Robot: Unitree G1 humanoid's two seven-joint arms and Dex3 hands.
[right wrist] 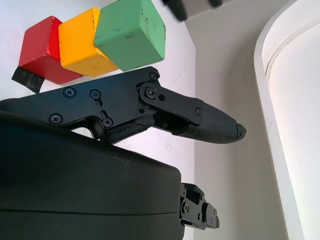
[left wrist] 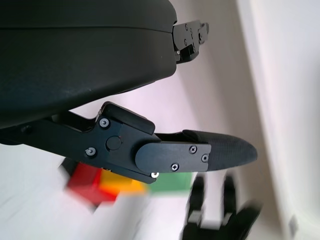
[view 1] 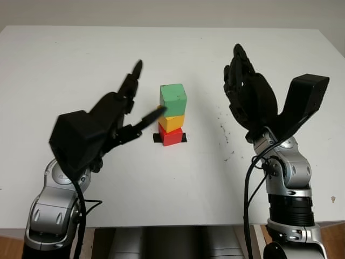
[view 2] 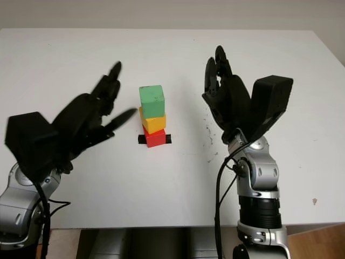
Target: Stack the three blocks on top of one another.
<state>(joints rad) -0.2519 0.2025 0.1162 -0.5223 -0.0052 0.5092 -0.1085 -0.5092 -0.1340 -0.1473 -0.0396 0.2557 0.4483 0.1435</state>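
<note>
Three blocks stand in one stack at the middle of the white table [view 1: 64, 65]: a red block [view 1: 171, 135] at the bottom on a black marker patch [view 1: 157, 138], a yellow block [view 1: 172, 122] on it, and a green block [view 1: 173, 99] on top. My left hand [view 1: 129, 108] is open just left of the stack, one fingertip close to the yellow block. My right hand [view 1: 242, 86] is open to the right of the stack, a little apart from it. The stack also appears in the right wrist view, green block [right wrist: 130, 32] outermost.
Small dark specks [view 1: 222, 129] mark the table right of the stack. The table's front edge [view 1: 178, 225] runs beneath both arms.
</note>
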